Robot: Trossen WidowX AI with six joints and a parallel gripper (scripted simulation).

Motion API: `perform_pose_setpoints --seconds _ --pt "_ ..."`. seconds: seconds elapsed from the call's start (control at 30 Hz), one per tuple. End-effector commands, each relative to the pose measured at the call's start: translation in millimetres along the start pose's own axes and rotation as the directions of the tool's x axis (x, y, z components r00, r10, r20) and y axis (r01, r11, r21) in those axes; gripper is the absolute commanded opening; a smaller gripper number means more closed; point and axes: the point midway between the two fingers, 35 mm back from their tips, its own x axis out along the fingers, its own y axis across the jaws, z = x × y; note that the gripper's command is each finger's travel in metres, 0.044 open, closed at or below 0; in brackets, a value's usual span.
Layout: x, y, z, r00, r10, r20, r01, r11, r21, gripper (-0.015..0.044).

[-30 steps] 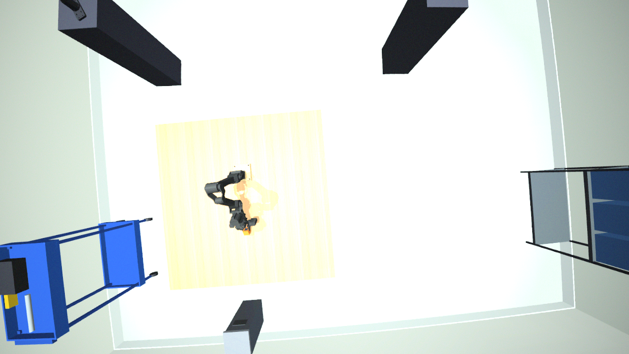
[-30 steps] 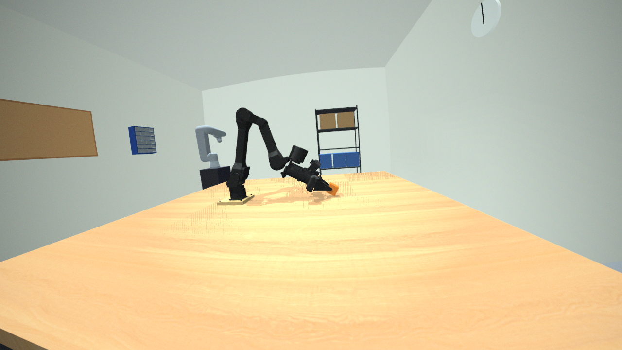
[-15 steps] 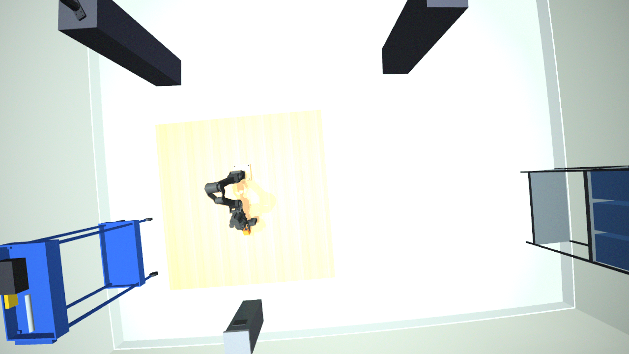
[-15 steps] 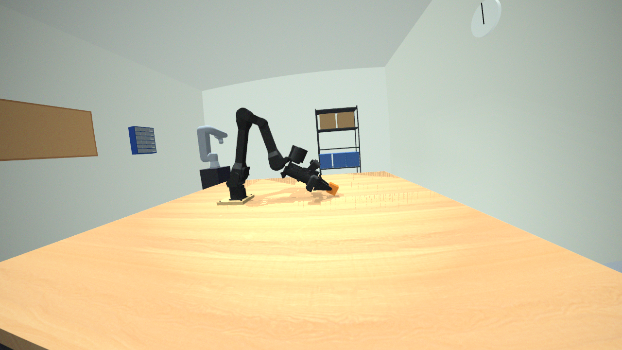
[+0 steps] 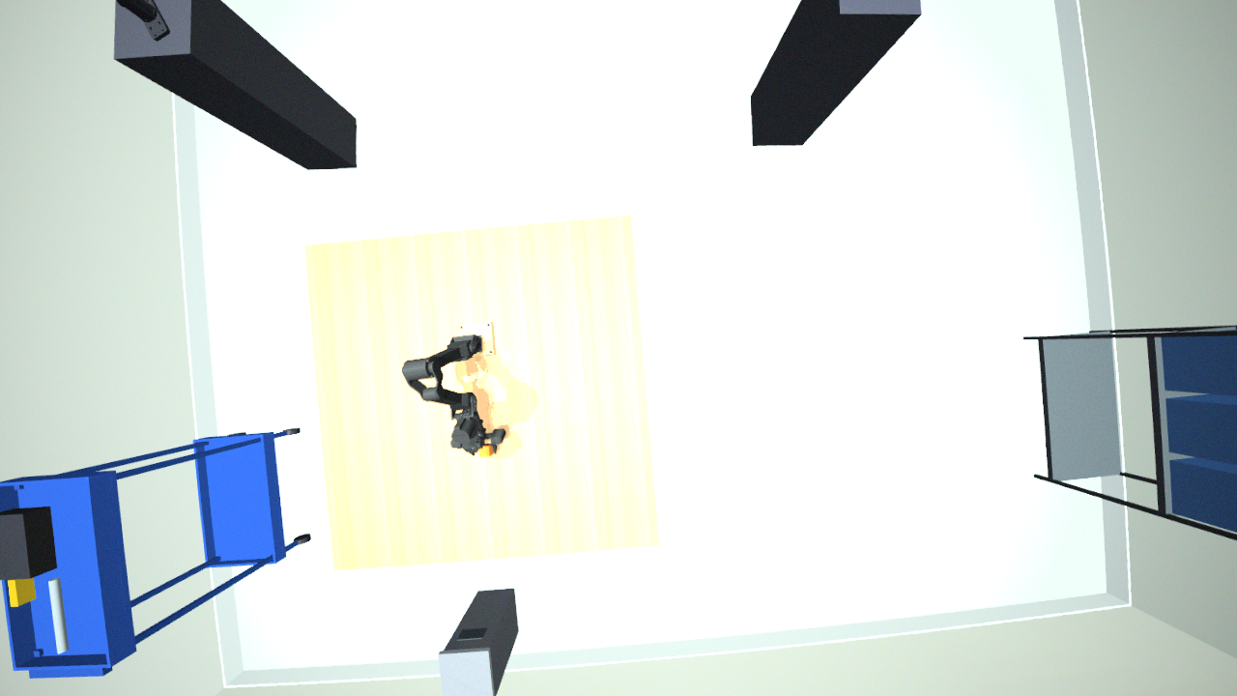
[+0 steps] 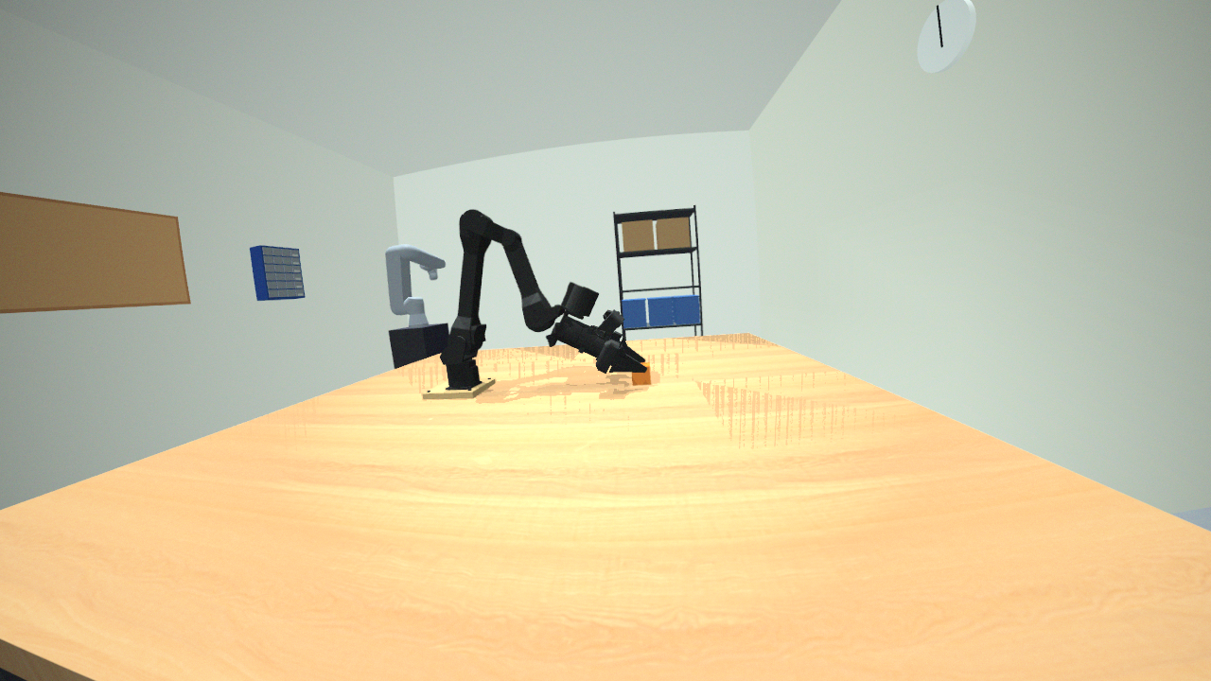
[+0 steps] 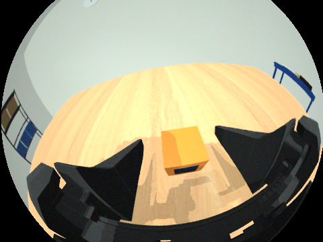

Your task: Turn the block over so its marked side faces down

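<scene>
While the arm (image 6: pixel 495 253) bends low from its base plate (image 6: pixel 458 390) on the wooden table (image 6: pixel 592 525), the gripper (image 7: pixel 180 157) stands wide apart and holds nothing. Item one: orange block (image 7: pixel 184 149), resting on the table between the two dark fingers, with bare wood showing on both sides of it, so it touches neither. A dark blue patch shows low on the block's face nearest the wrist camera; the rest of what shows is plain orange. In the outside view the block (image 6: pixel 640 378) sits just at the tip of the gripper (image 6: pixel 630 364), flat on the wood. From overhead the block (image 5: pixel 486 449) is a small orange spot beside the black wrist, near the middle of the table (image 5: pixel 561 346).

Item two: dark shelf rack (image 6: pixel 658 269) with brown boxes and blue bins, against the far wall. Item three: grey machine arm (image 6: pixel 408 284) on a black stand behind the table. Item four: blue drawer cabinet (image 6: pixel 276 272) and brown board (image 6: pixel 84 252) on the left wall. Item five: round clock (image 6: pixel 945 32) high on the right wall.
</scene>
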Motion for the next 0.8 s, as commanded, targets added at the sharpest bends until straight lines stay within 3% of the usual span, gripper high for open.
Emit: perform_pose_setpoints --seconds 0.0,0.77 --pt "0.0 -0.7 0.2 1.0 -0.005 0.001 0.005 1.0 0.006 0.044" --pt "0.0 -0.7 0.2 1.0 -0.005 0.001 0.005 1.0 0.006 0.044"
